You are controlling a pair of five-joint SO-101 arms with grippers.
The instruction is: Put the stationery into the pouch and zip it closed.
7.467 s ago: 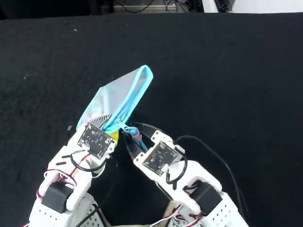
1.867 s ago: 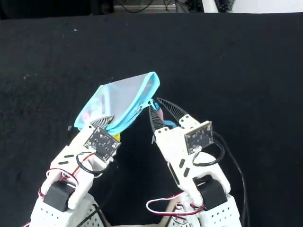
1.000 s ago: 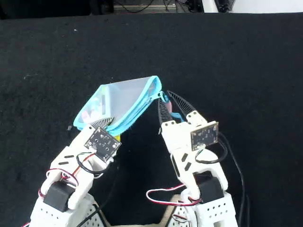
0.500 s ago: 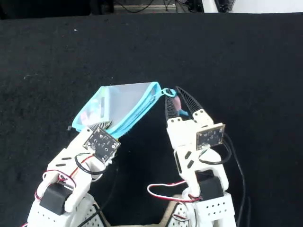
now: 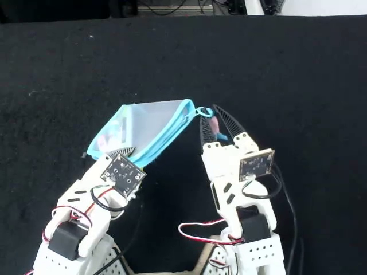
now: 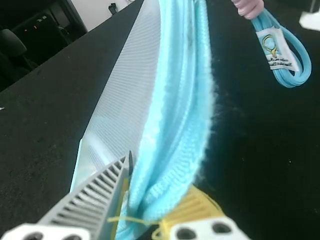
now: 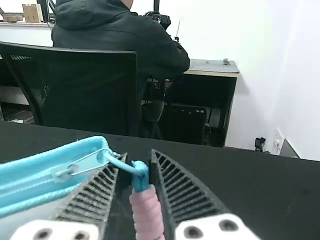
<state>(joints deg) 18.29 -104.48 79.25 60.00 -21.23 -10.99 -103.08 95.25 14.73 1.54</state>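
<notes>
A light blue pouch (image 5: 140, 129) with a clear mesh side is held up over the middle of the black table; some stationery shows faintly inside at its left end. My left gripper (image 5: 133, 152) is shut on the pouch's (image 6: 165, 125) near corner, by the zip seam. My right gripper (image 5: 213, 121) is shut on the zip pull (image 7: 142, 195), a blue loop with a pink bead, at the pouch's far right end. The metal slider (image 7: 80, 164) sits at that end of the zip, and the zip edge looks closed along its length.
The black table (image 5: 287, 74) stretches wide on all sides of the pouch. An office chair (image 7: 75, 85) and a desk (image 7: 210, 100) stand beyond the table's far edge.
My right gripper has drawn the zip pull from the pouch's near end along the seam to its far right end. The pouch has swung flatter. In the last half second, almost nothing moved.
</notes>
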